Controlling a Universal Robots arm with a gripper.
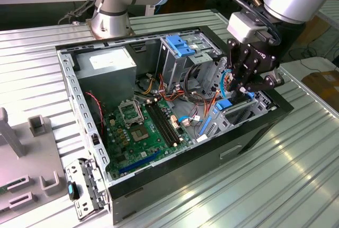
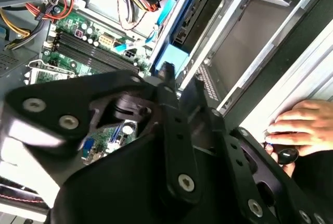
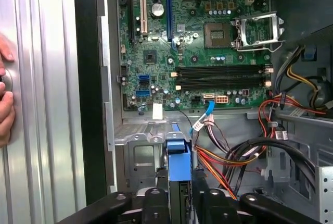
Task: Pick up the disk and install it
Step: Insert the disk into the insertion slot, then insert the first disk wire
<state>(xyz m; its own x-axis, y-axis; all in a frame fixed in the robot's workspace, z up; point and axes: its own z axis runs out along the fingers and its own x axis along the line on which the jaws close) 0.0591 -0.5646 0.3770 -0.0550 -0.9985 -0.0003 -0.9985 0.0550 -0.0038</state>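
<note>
The disk [image 1: 224, 104] stands on edge in the drive bay at the front of the open computer case [image 1: 85, 106], on the exterior view's right. Its blue side-rail frame [image 3: 176, 148] shows between my two black fingers [image 3: 162, 193] in the first wrist view. My gripper [image 1: 235, 94] reaches down into the bay from above and is closing on the disk. In the second wrist view the blue frame [image 2: 174, 57] lies just past a fingertip [image 2: 166, 73], beside the metal bay walls. Most of the disk's body is hidden by the gripper and the cage.
The green motherboard [image 1: 143, 127] lies in the case floor, with bundles of coloured cables [image 3: 234, 156] beside the bay. A grey power-supply box [image 1: 108, 66] and a blue bracket [image 1: 180, 45] sit at the back. A person's hand [image 2: 299, 125] rests outside the case wall.
</note>
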